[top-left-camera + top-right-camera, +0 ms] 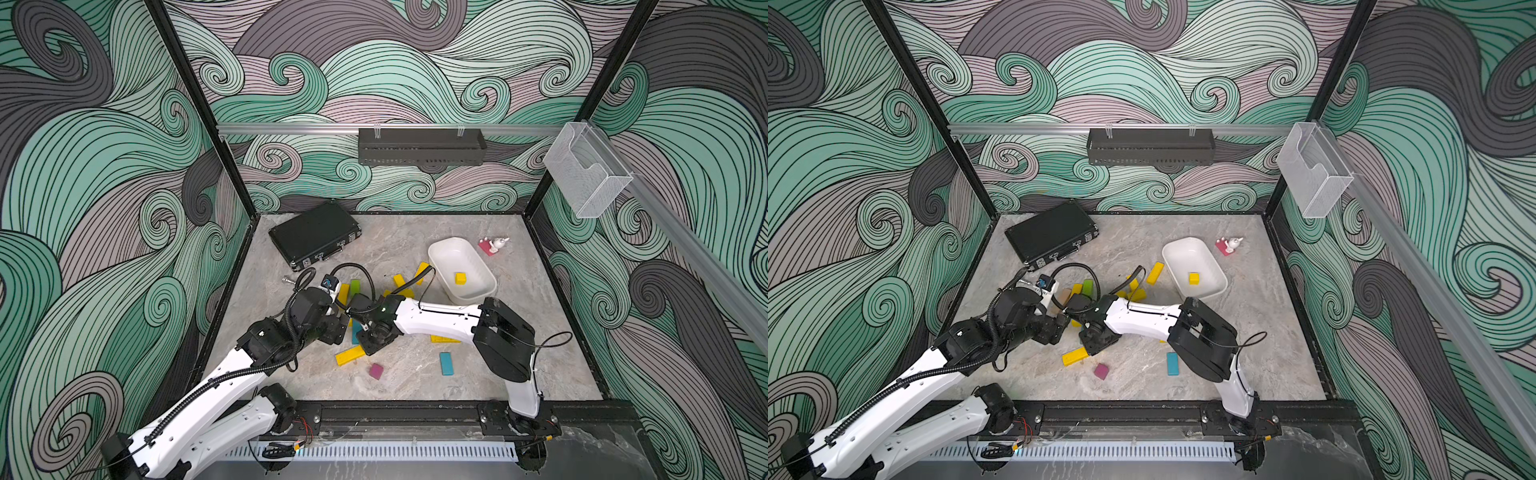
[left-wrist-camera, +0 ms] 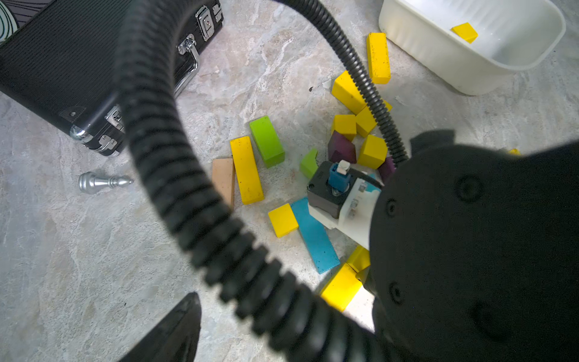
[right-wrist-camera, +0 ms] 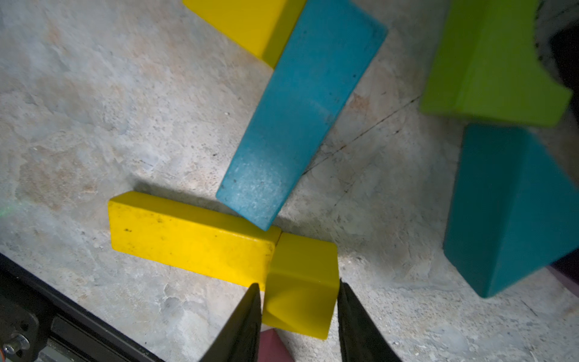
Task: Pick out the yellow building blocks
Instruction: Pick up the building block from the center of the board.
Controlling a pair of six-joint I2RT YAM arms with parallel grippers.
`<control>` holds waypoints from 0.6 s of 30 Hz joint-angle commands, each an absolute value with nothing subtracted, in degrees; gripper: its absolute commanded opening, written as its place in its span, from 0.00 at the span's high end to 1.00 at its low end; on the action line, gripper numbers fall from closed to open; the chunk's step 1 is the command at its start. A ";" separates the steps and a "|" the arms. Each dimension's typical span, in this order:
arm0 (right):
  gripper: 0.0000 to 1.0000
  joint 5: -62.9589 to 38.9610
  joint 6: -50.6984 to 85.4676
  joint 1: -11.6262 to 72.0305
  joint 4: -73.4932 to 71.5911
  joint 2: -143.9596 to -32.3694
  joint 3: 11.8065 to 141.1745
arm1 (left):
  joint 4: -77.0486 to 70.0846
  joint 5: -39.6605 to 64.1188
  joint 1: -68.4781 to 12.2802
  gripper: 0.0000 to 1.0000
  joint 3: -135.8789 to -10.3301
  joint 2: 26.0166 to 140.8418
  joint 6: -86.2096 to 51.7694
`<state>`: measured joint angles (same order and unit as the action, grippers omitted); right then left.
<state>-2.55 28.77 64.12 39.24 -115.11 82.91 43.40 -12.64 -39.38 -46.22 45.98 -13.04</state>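
Right pincer [image 3: 299, 301] low over the counter [image 1: 415, 241], its two fingers flanking a small yellow cube [image 3: 300, 285] that abuts a yellow bar [image 3: 188, 238], grip uncertain, left pincer open, more yellow building blocks [image 2: 360, 103] scattered centrally, one yellow cube [image 1: 460, 278] inside white tub [image 1: 440, 253] at two o'clock

Left pincer [image 2: 175, 332] mostly out of frame
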 commanded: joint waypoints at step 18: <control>0.64 -1.05 28.88 65.00 41.66 -117.06 84.90 | 41.78 -11.71 -38.05 0.15 -46.45 45.76 -13.18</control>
